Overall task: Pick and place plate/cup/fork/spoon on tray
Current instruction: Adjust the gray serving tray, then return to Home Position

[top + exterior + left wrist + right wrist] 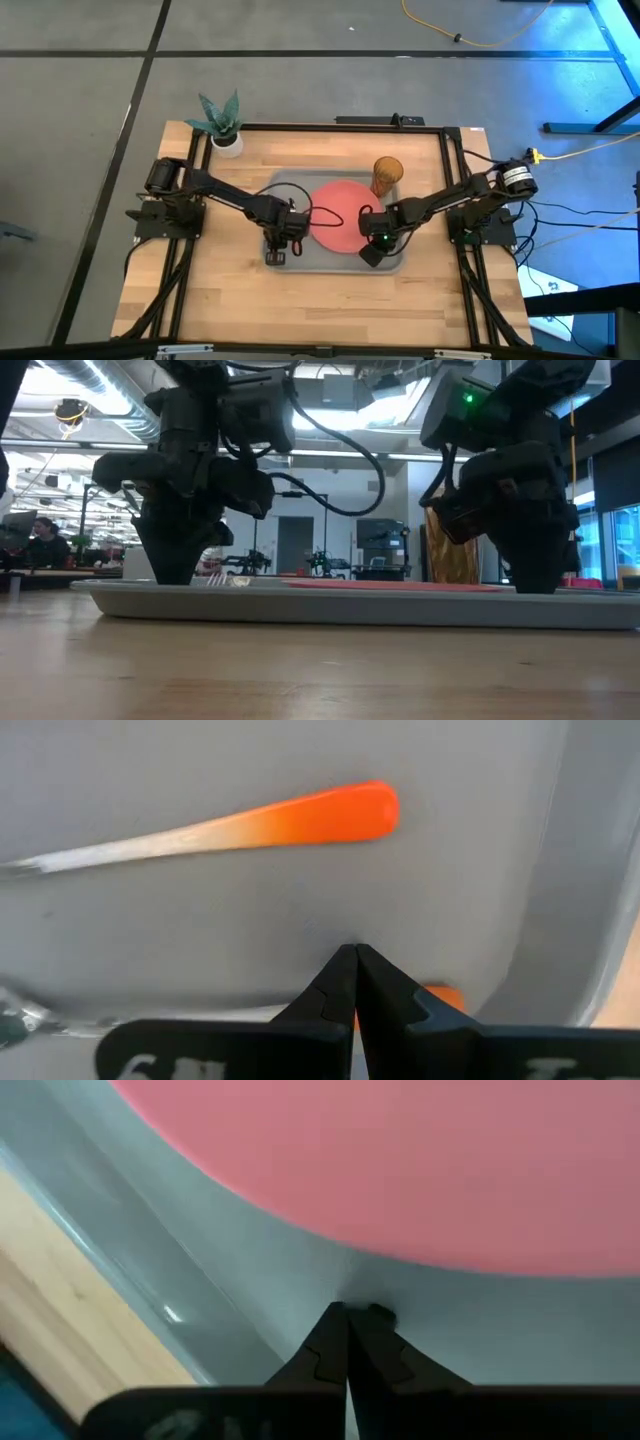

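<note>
High view: the whole counter (230, 290) is seen from above. The grey tray (395, 262) is laid at its middle, with the coral plate (340, 215) on it and the amber cup (387, 173) standing upright at the tray's far right corner. A potted plant (222, 122) is set at the counter's far left corner. Both arms are reached in over the tray, the left tool (277, 255) at its left end and the right tool (372, 251) at its near edge, beside the plate.

Low view: the tray (350, 605) is seen edge-on, with both tools lowered to its surface. The plate (400, 586) shows only as a thin red line above the rim. Behind the right arm the cup (447, 560) is partly seen. Silver tines of the fork (215, 579) are glimpsed beside the left tool; this is not visible from above. A person (45, 540) is seated in the room behind.

Left wrist view: the left tool (355, 965) is pressed together, its tips on the tray floor (200, 920), nothing pinched. One orange handle (300, 817) lies ahead of the tips, apart from them; a second orange handle end (445, 996) shows just beside the fingers. Which one belongs to the fork and which to the spoon cannot be told here.

Right wrist view: the right tool (348, 1325) is pressed together and empty, its tips on the tray (200, 1270) just beside the plate's rim (400, 1170). Whether the plate is touched cannot be told.
</note>
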Action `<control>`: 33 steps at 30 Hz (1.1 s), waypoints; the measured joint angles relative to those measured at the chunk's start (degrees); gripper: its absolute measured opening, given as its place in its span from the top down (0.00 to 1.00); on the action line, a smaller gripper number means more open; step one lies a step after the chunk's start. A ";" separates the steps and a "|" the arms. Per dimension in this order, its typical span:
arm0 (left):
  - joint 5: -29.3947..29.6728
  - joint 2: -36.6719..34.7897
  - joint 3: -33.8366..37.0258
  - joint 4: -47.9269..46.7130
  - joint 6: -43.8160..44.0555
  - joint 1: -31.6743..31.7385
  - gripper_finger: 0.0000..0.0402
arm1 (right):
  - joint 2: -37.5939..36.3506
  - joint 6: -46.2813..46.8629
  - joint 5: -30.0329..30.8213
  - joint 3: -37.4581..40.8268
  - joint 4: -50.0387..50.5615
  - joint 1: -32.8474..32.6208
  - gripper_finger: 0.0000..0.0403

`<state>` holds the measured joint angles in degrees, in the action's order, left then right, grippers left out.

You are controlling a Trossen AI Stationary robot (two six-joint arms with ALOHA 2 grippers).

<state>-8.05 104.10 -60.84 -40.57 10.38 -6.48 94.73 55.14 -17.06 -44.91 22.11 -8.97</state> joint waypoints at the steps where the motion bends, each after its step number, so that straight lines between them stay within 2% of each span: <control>1: 1.01 -0.95 0.27 -0.25 0.01 0.00 1.00 | -0.43 -0.52 0.98 -0.53 1.50 -0.02 1.00; 5: 4.51 -5.15 0.29 -2.08 1.60 0.20 1.00 | -1.84 -3.35 3.45 -3.40 7.83 0.14 1.00; 10: 3.71 -10.39 0.23 -3.91 4.31 0.05 1.00 | -4.67 -4.68 5.05 -6.27 12.54 0.09 1.00; 18: 4.37 -14.16 0.09 -4.49 4.23 -0.81 1.00 | -7.77 -4.87 5.75 -6.54 13.75 0.13 1.00; 23: 4.16 -17.46 0.04 -4.64 2.50 -0.30 1.00 | -11.75 -7.57 8.17 -7.96 14.39 0.15 1.00; 27: 4.04 -23.16 0.04 -4.96 1.57 1.16 1.00 | -16.86 -11.85 10.15 -10.51 15.00 0.52 1.00; 33: 4.03 -35.67 -0.06 -4.70 1.54 3.28 1.00 | -26.57 -19.98 16.15 -15.19 18.48 1.36 1.00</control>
<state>-4.02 68.43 -60.89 -45.27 11.92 -3.20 68.16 35.16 -0.91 -60.10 40.58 -7.61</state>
